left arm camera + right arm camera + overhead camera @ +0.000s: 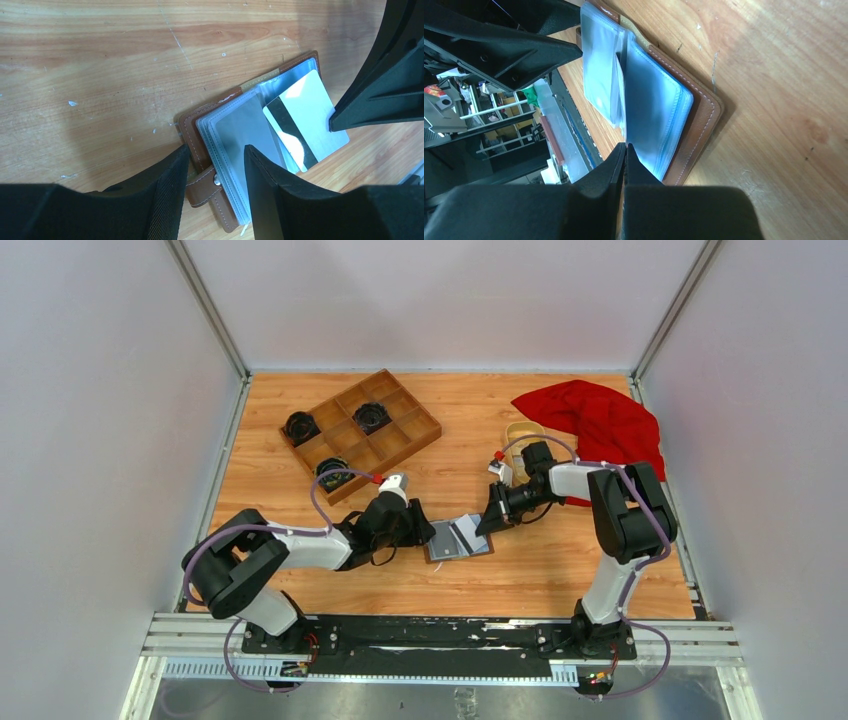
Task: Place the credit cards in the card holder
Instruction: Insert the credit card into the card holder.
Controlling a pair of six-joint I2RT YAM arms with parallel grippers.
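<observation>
First, from above: the brown card holder [458, 540] lies open on the desk [560, 575], between the left hand [424, 528] and the right hand [487, 523].

Next, the left wrist view: the left hand is half open, with one finger on each side of the holder's edge. A whitish credit card [307, 112] with a dark stripe rests on the shiny pockets.

Last, the right wrist view: the right hand's fingers [649, 175] are pressed together and pinch the card's edge.

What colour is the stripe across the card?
Dark, almost black stripe on a whitish-grey card; left wrist view shows it best.
</observation>
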